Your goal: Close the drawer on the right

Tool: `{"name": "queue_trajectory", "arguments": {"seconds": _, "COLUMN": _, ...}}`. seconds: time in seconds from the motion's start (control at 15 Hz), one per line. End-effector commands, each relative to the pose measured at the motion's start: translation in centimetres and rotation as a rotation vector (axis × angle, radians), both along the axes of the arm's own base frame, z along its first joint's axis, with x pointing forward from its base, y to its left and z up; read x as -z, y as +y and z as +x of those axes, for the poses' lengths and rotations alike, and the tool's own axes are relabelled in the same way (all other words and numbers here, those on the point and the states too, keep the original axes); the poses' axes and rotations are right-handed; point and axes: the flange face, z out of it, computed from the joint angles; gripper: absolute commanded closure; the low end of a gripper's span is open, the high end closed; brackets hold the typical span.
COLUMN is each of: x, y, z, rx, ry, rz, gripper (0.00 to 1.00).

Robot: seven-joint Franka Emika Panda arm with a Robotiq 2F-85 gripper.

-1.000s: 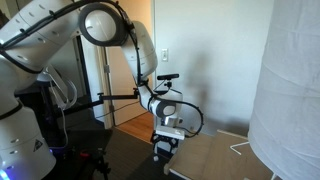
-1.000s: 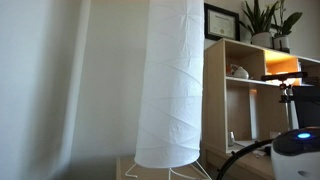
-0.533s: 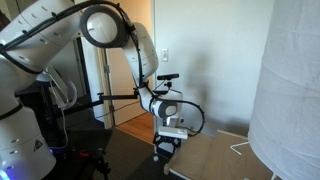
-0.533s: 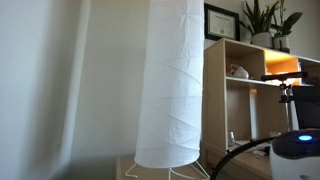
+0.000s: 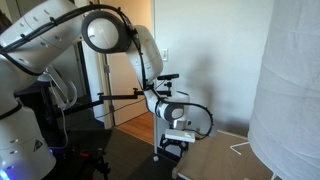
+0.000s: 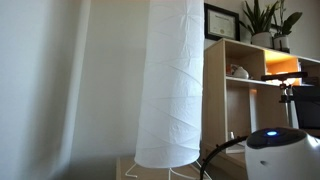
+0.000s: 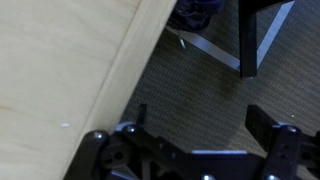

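The biggest thing in my way is the tall white paper column point(image 5: 295, 85), which fills the right side in one exterior view, stands near the middle in the other and stands right on the low box I am after. The arm point(image 5: 100, 25) reaches down from high up and bends towards that box.

The drawer point(image 5: 225, 160) sits low at the bottom of the exterior view, a flat tan surface just beside the foot of the column. In the wrist view it takes up the near corner as pale wood point(image 7: 55, 70), its darker front edge point(image 7: 128, 70) running on a slant, with carpet point(image 7: 200, 85) beyond.

The gripper point(image 5: 174, 150) hangs at that edge. On the wrist camera point(image 7: 200, 135) its fingers point(image 7: 139, 117) are spread wide with only carpet between them, holding nothing. One finger is just beside the edge; I cannot tell whether it touches.

My worries from here:
- The contact is near a corner, so an off-centre push could skew the drawer and jam it
- If I am too high, the finger may ride up over the top instead of pushing
- Driving forward brings the wrist towards the column, which looks light and could tip
- The thin white wire piece point(image 5: 240, 147) lies on top and could snag
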Motion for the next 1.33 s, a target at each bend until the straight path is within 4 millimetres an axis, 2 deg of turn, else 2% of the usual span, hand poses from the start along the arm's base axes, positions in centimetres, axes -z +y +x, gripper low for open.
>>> {"name": "queue_trajectory", "arguments": {"seconds": 0.0, "x": -0.1, "y": -0.9, "z": 1.8, "rx": 0.018, "ry": -0.002, "rz": -0.006, "gripper": 0.0}}
{"name": "queue_trajectory", "arguments": {"seconds": 0.47, "x": 0.1, "y": -2.2, "z": 4.1, "rx": 0.035, "ry": -0.023, "rz": -0.008, "gripper": 0.0}}
{"name": "queue_trajectory", "arguments": {"seconds": 1.27, "x": -0.9, "y": -4.5, "z": 9.3, "rx": 0.069, "ry": -0.034, "rz": -0.022, "gripper": 0.0}}
